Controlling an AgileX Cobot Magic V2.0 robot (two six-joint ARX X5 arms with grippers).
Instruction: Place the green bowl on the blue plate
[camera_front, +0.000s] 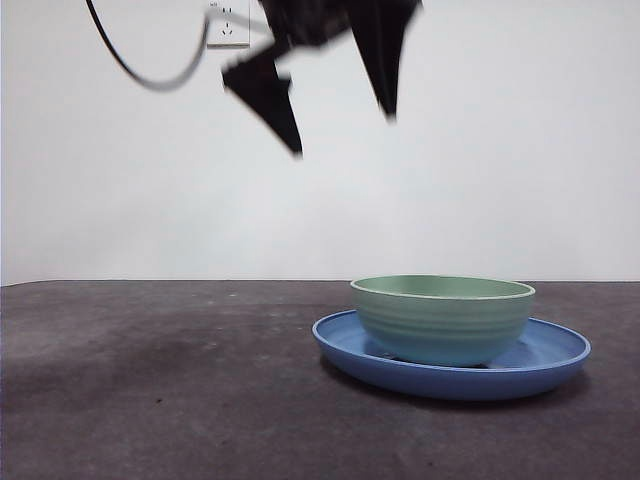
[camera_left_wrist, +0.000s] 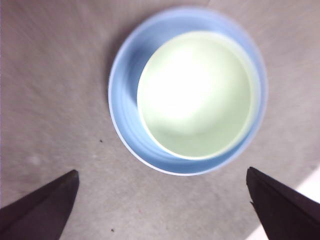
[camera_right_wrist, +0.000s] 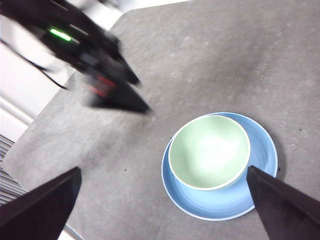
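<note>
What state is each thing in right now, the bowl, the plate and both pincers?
green bowl: upright, empty, sitting on the plate, off-centre, free of any pincer.
blue plate: flat on the table, carrying the bowl.
left pincer: open, holding nothing, raised above the table, left of the bowl in the front view.
right pincer: open, holding nothing, high above the bowl and plate.

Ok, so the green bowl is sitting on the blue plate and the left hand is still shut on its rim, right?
Not quite. The green bowl does sit on the blue plate, but the left hand is open and raised above it, touching nothing, as the front view shows; the left wrist view shows its jaws spread wide.
</note>
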